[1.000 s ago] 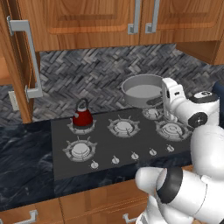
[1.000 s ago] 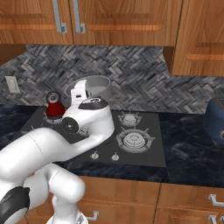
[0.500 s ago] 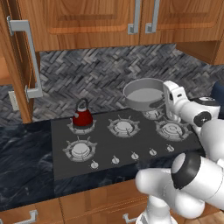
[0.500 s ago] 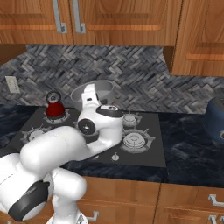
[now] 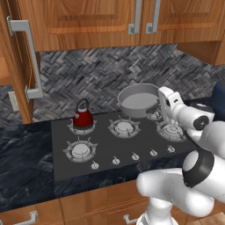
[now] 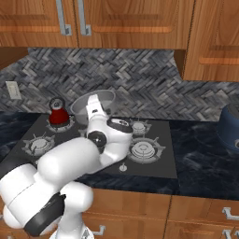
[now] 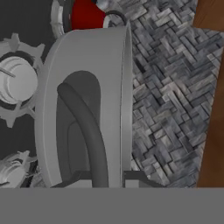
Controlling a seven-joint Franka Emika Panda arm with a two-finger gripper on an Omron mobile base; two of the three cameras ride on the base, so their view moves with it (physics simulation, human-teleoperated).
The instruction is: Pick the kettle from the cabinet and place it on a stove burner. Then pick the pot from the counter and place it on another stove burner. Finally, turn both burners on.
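The wide grey pot [image 5: 137,100] hangs tilted over the back of the dark cooktop [image 5: 110,147]. My gripper [image 5: 161,104] is shut on its right side handle. In the hand view the pot [image 7: 87,83] is seen close, with its loop handle [image 7: 89,131] running down into the gripper [image 7: 107,179]. The dark red kettle [image 5: 82,115] stands on the back left burner, well left of the pot, and appears as the kettle [image 6: 58,114] from the right too. The brown cabinet door [image 5: 19,61] stands open at the far left.
Free burners [image 5: 80,150] [image 5: 124,128] [image 5: 171,130] lie ahead of the pot, with a row of small knobs [image 5: 134,157] along the cooktop's front. A dark blue vessel [image 6: 229,128] stands on the black counter [image 6: 200,161] at the right. Upper cabinets hang overhead.
The pot has come down a little and shifted left over the cooktop, still in my grip. My elbow has swung out to the right. The kettle has stayed put.
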